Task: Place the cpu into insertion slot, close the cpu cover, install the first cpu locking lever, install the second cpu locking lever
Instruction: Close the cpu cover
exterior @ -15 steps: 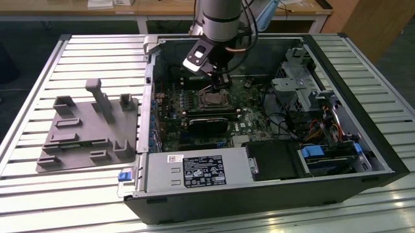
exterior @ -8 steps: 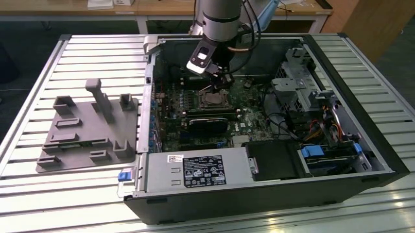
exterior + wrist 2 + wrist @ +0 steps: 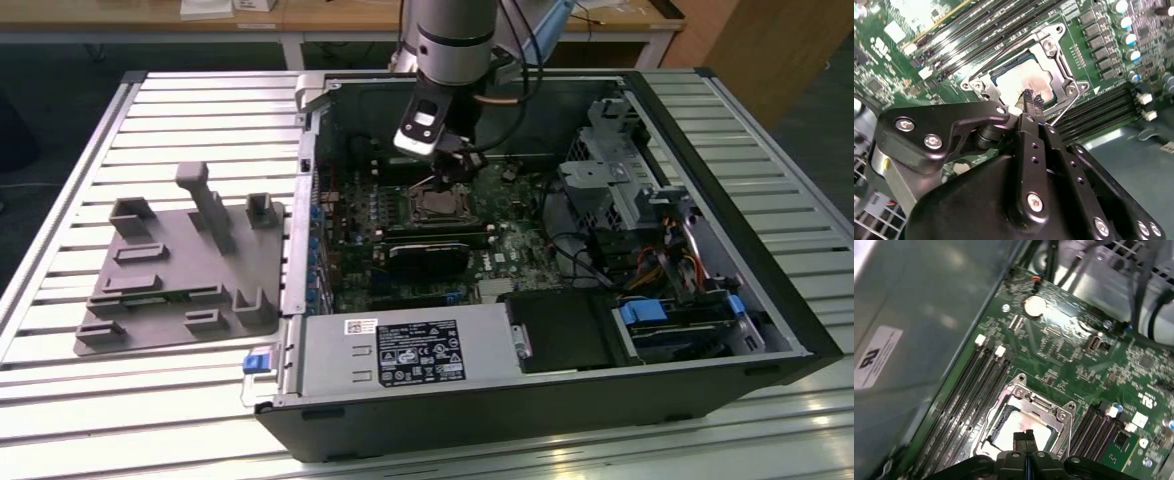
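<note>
The cpu (image 3: 1016,82) (image 3: 1014,424) lies flat in the insertion slot (image 3: 437,206) on the green motherboard. Its dull silver top shows through the window of the cpu cover (image 3: 1053,56) (image 3: 1037,403), which lies down around it. A thin wire locking lever (image 3: 1072,104) runs along one side of the socket, and I cannot tell if it is latched. My gripper (image 3: 1031,102) (image 3: 1024,437) (image 3: 449,172) hangs just above the edge of the cpu. Its black fingertips are pressed together with nothing between them.
Long black memory slots (image 3: 971,390) (image 3: 1099,117) flank the socket. The open computer case (image 3: 310,150) walls it in, with a power supply (image 3: 400,352) in front and drive cages with cables (image 3: 627,190) at the exterior view's right. A grey fixture (image 3: 180,265) lies on the slatted table.
</note>
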You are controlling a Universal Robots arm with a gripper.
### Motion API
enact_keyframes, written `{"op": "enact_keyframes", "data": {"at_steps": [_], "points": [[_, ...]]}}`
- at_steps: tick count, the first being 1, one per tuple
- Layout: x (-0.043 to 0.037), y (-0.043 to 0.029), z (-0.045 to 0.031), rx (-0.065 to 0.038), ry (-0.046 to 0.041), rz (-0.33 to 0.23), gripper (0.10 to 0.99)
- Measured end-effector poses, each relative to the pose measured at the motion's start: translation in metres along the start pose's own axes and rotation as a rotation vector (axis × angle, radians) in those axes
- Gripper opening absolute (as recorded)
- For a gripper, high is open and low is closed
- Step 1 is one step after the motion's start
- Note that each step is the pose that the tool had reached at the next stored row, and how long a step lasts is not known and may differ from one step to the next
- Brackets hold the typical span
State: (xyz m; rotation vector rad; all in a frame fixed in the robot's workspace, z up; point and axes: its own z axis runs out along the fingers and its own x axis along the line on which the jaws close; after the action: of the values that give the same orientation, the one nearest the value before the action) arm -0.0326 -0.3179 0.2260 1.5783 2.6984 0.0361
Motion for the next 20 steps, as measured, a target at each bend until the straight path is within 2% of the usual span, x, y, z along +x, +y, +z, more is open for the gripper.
{"op": "enact_keyframes", "data": {"at_steps": [20], "points": [[0.0000,0.0000,0.0000,0.000,0.0086,-0.364,0.102]]}}
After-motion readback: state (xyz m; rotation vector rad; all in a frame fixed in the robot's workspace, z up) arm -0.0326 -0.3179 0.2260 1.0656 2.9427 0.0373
